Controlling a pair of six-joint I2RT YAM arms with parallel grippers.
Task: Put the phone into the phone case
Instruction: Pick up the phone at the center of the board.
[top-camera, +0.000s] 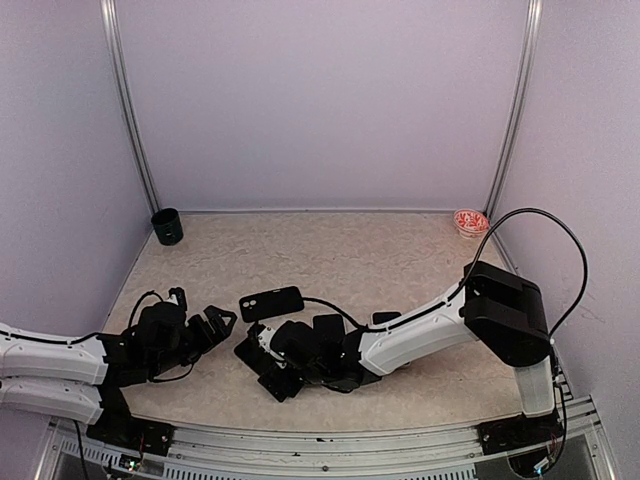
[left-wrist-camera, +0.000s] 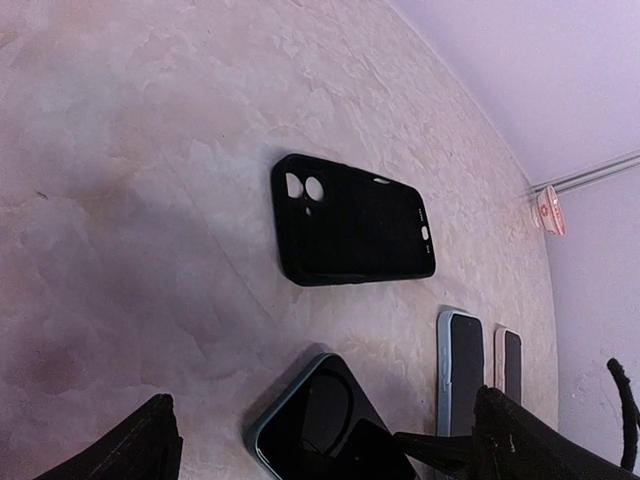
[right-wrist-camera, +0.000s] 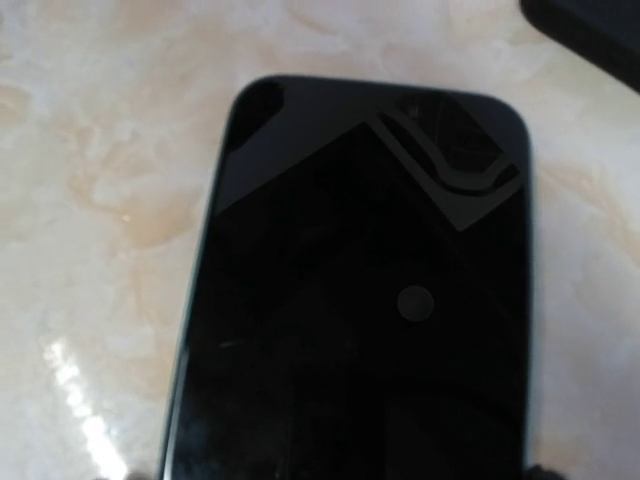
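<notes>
phone (right-wrist-camera: 360, 300) lies flat directly under the right gripper (top-camera: 268, 360).

Robotics lab test cell, plain lilac walls (top-camera: 320, 100) on three sides, aluminium posts (top-camera: 128, 110) at upper left and upper right, marble-patterned tabletop (top-camera: 350, 250), robot arms (top-camera: 420, 335) mounted on a metal rail (top-camera: 330, 440) along the bottom edge.

The phone case (left-wrist-camera: 350, 232) is black. The phone (right-wrist-camera: 360, 320) is shiny black. The table (top-camera: 350, 250) is tan with swirly marks.
</notes>
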